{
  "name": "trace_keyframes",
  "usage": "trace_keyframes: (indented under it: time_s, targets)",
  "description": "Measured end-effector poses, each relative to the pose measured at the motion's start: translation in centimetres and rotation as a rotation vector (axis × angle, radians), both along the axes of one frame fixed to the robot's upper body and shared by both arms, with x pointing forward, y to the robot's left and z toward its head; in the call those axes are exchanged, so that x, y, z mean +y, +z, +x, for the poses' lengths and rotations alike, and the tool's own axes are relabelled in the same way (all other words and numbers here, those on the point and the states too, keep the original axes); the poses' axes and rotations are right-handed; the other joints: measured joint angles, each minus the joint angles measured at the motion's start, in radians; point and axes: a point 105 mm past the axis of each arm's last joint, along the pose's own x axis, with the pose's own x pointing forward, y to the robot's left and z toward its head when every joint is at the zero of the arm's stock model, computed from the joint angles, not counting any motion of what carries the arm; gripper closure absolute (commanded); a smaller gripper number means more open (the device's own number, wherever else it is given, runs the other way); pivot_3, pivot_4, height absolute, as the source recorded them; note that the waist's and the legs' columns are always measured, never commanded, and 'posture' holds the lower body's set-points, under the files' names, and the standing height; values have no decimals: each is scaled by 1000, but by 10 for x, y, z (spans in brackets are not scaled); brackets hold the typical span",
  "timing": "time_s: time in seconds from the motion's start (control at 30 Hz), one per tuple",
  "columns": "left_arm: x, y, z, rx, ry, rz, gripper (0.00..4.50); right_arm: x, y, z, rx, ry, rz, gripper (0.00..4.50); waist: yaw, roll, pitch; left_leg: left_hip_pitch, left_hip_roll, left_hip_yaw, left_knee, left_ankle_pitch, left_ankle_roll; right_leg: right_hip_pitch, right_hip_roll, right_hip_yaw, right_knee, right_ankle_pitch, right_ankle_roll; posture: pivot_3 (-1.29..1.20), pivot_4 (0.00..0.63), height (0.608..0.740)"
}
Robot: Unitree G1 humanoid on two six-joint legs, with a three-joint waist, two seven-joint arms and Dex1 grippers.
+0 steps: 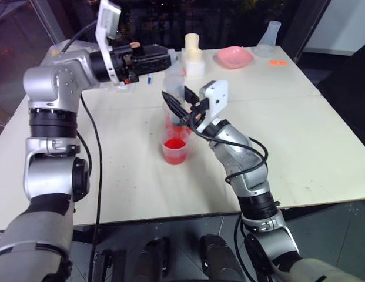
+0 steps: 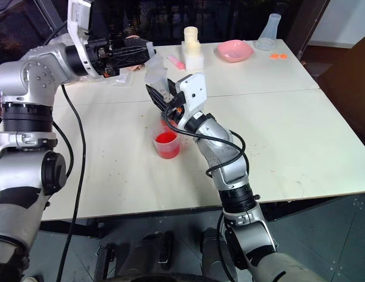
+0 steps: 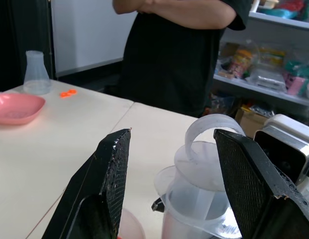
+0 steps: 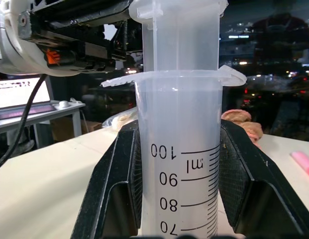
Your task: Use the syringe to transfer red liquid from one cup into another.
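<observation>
Left eye view: the right gripper (image 1: 181,111) stands near the table's (image 1: 300,147) centre, its two black fingers clamped on the barrel of the syringe (image 1: 175,88), which stands upright with its lower end dipped toward a cup (image 1: 174,150) holding red liquid (image 1: 174,144). That cup sits just at six o'clock of the gripper, and a second clear cup behind it is mostly hidden. The left gripper (image 1: 164,57), jaws spread wide and holding nothing, reaches in from nine o'clock, level with the plunger's (image 3: 206,144) top, its fingers either side of it without touching. At twelve o'clock sit a cream stack of containers (image 1: 193,54), a pink bowl (image 1: 234,56) and a clear flask (image 1: 268,40).
</observation>
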Motion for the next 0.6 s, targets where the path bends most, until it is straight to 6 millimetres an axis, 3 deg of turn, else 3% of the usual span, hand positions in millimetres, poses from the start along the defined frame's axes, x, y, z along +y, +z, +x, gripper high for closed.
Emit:
trace_keyframes:
  time_s: [0.07, 0.37, 0.6]
  targets:
    - [-2, 1, 1, -10, 4, 6, 1691, -2, 0, 1, -1, -8, 0, 3092, 1, 0, 0, 0, 0, 0, 0, 0, 0, 0, 0, 0, 0, 0, 0, 0, 150, 740]
    - [-12, -3, -1, -35, -10, 54, 4363, -2, -4, 2, 27, -10, -6, 3092, 1, 0, 0, 0, 0, 0, 0, 0, 0, 0, 0, 0, 0, 0, 0, 0, 150, 740]
    - [-10, -2, -3, -37, 1, 80, 4460, 0, -1, -2, 67, 17, 9, 3092, 0, 0, 0, 0, 0, 0, 0, 0, 0, 0, 0, 0, 0, 0, 0, 0, 150, 740]
